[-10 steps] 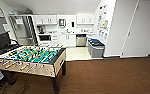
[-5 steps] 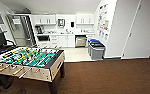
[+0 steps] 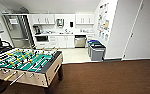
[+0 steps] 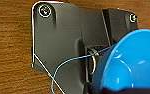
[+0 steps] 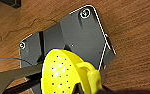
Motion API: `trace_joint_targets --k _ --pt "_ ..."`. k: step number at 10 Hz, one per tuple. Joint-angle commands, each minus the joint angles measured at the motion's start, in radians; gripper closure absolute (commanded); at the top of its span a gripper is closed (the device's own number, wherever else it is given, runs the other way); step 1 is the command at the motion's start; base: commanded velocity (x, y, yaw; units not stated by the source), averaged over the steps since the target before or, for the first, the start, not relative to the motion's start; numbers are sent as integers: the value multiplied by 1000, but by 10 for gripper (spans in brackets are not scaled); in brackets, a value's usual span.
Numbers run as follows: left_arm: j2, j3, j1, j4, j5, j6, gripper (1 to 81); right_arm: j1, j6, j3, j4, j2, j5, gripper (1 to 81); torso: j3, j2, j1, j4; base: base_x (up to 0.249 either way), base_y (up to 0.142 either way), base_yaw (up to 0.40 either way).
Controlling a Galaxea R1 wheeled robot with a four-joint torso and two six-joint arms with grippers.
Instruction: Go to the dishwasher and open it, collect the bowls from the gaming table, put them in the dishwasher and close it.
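Note:
The dishwasher, with its stainless-steel front, stands far ahead in the white kitchen row, under the counter. I cannot tell from here whether its door is open. A bright blue bowl hangs over the wooden floor in the left wrist view, with my left gripper shut on its rim. In the right wrist view a yellow-green bowl dotted with small holes is likewise off the floor, and my right gripper is shut on it. The gaming table is close on my left.
A table-football table with a green field and rods stands close on my left. Dark waste bins sit by the white wall at the right of the kitchen opening. Brown wooden floor lies ahead, with a tall steel fridge at the far left.
The whole head view has shifted only slightly, so the camera has moved a little. Nothing in the scene has moved on its own.

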Motion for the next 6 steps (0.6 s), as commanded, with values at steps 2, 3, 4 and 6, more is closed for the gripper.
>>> trace_joint_targets --k 2,3,4,6 --pt "-16 7 -45 4 59 4 811 31 -4 8 -14 -31 -52 811 0 0 0 0 209 -73 0" --pt "-18 7 -43 4 59 4 811 31 -4 8 -14 -31 -52 811 0 0 0 0 209 0 0" --pt "-18 7 -45 4 59 4 811 32 -4 8 -14 -31 -52 811 0 0 0 0 209 0 0" --pt "-18 7 -45 4 59 4 811 32 -4 8 -14 -31 -52 811 0 0 0 0 216 0 0"
